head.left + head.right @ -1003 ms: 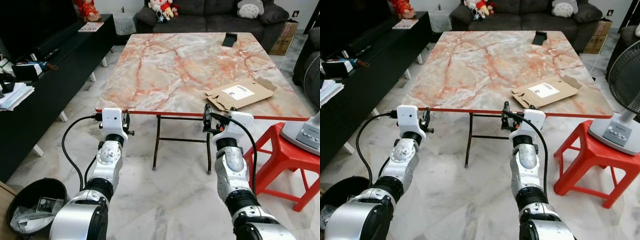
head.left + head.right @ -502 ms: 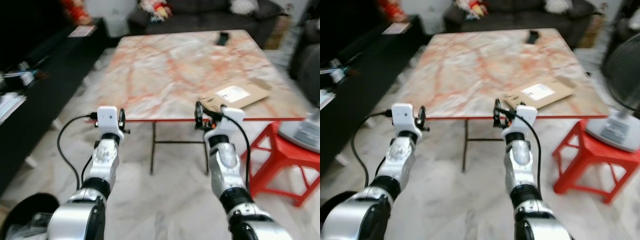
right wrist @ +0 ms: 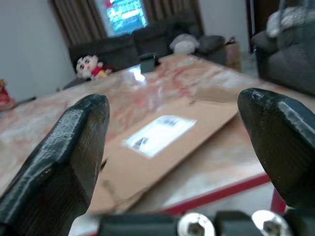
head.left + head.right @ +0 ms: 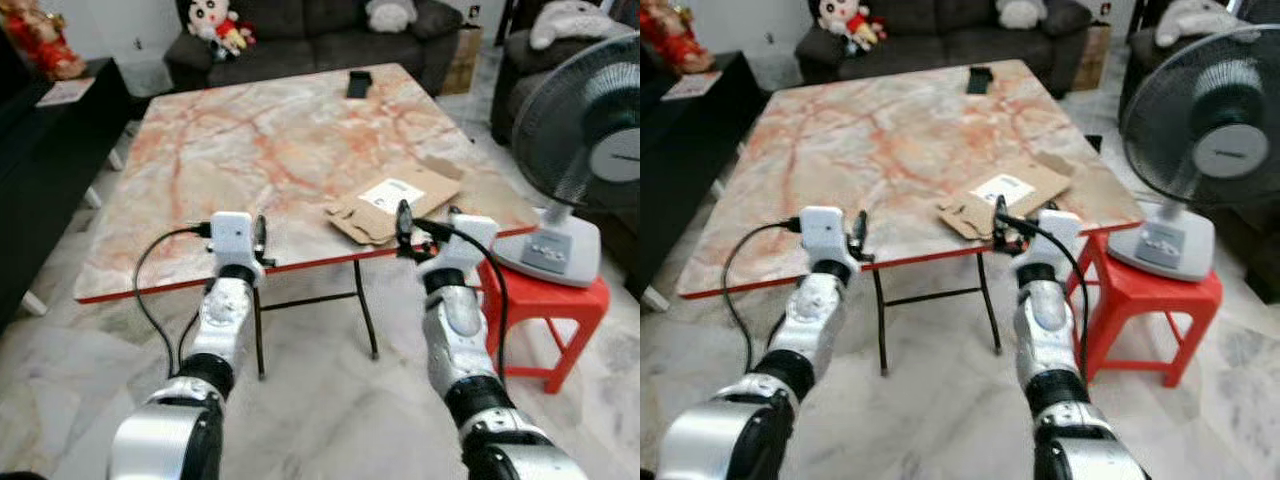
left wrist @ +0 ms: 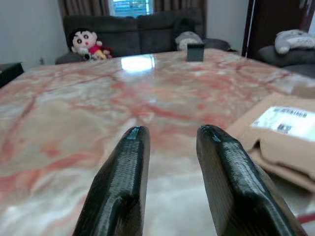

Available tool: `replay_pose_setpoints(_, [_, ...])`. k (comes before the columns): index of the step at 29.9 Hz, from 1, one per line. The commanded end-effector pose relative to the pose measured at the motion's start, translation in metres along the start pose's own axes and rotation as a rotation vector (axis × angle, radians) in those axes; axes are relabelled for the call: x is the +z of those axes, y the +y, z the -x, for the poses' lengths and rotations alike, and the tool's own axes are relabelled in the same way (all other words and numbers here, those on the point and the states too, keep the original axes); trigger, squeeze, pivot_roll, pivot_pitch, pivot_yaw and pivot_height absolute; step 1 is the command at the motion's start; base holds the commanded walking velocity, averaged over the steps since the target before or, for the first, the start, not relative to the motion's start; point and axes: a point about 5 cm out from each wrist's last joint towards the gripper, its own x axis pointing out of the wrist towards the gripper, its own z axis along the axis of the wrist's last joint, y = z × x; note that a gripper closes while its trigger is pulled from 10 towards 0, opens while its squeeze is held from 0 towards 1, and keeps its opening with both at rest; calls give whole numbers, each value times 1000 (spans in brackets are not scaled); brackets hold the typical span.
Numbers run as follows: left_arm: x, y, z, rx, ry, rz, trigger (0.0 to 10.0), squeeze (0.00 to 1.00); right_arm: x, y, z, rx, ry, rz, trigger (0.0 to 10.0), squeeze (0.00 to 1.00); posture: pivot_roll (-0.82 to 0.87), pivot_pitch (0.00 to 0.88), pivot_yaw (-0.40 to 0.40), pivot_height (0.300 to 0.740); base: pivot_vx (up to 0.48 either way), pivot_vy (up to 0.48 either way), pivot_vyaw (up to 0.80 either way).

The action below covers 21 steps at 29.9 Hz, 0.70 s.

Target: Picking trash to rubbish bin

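Observation:
A flattened brown cardboard box with a white label lies on the marble table, near its front right edge. My right gripper is held at the table's edge just in front of the cardboard. It is wide open and holds nothing. My left gripper hovers at the front edge further left, pointing across the bare marble. Its fingers stand a narrow gap apart with nothing between them, and the cardboard is off to its right.
A standing fan rests on a red plastic stool close to my right arm. A small black object sits at the table's far edge. A dark sofa with plush toys is behind, and a black cabinet runs along the left.
The whole view has swung to the right: the fan is now in frame and the black bin on the floor at the left has left the picture. Both grippers have moved a little.

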Motion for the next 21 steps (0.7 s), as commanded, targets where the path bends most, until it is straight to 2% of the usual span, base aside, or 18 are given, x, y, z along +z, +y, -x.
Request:
replay_pose_setpoints(1, [7,16,-3,36,-28,-21,10000,0,7,19,-6,49,-30,-25,10000,0,-114,0,44,740,416,0,0])
replay_pose_setpoints(9, [8,16,-3,40,-38,-21,10000,0,9,20,-5,73,-43,3,10000,0,-115,0,41,740,415,0,0])
replay_pose_setpoints(14, [9,16,-4,43,-43,-21,10000,0,12,20,-6,67,-66,-8,10000,0,-113,0,38,740,413,0,733])
replay_pose_setpoints(21, [10,15,-4,40,-47,-23,10000,0,11,18,-5,60,-54,-24,10000,0,-113,0,33,740,409,0,0])
